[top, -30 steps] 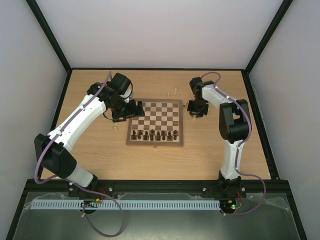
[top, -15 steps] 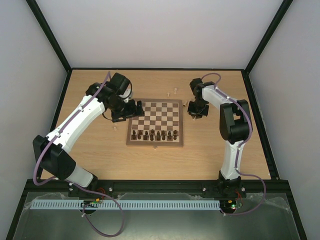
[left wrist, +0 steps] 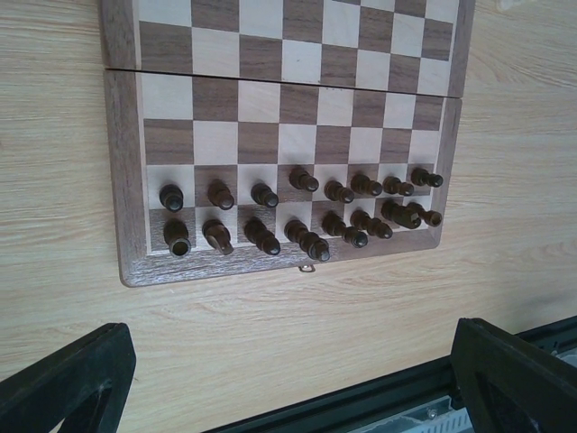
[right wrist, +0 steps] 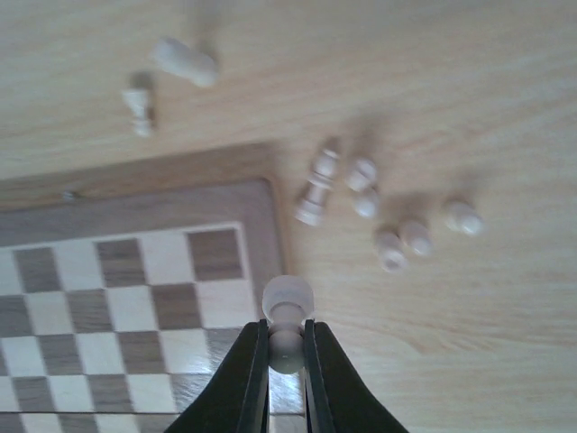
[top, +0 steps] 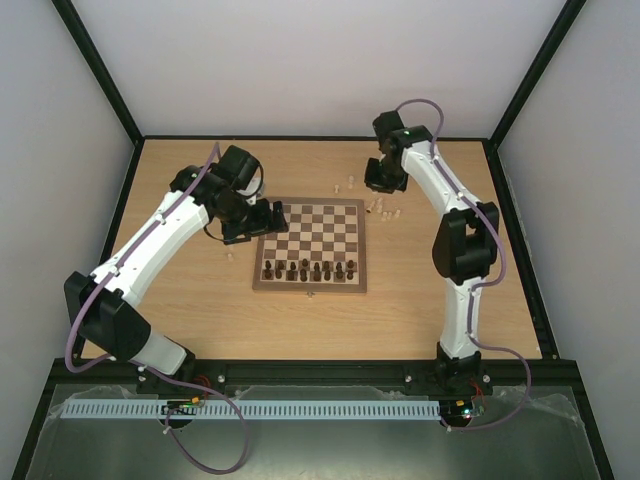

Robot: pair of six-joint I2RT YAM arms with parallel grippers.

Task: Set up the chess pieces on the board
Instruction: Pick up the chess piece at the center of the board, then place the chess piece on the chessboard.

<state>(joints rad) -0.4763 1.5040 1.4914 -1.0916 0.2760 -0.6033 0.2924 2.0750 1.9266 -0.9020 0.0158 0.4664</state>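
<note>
The board [top: 312,212] lies mid-table with two rows of dark chess pieces [top: 308,268] on its near edge; the left wrist view shows them too [left wrist: 297,212]. My right gripper [right wrist: 288,347] is shut on a pale cream pawn [right wrist: 288,311], held above the board's far right corner [right wrist: 261,203]; in the top view it is raised there [top: 384,176]. Several loose cream pieces [right wrist: 397,225] lie on the table beside that corner. My left gripper [top: 262,218] hovers at the board's left edge, open and empty; its fingertips [left wrist: 77,379] stand wide apart.
Two more cream pieces [right wrist: 185,61] lie beyond the board's far edge, also seen from above [top: 345,184]. One small piece [top: 229,252] lies on the table left of the board. The black frame rail [left wrist: 379,410] runs along the near table edge.
My right gripper has risen and moved back from the table beside the board's right corner, carrying a cream pawn. The left arm has barely moved.
</note>
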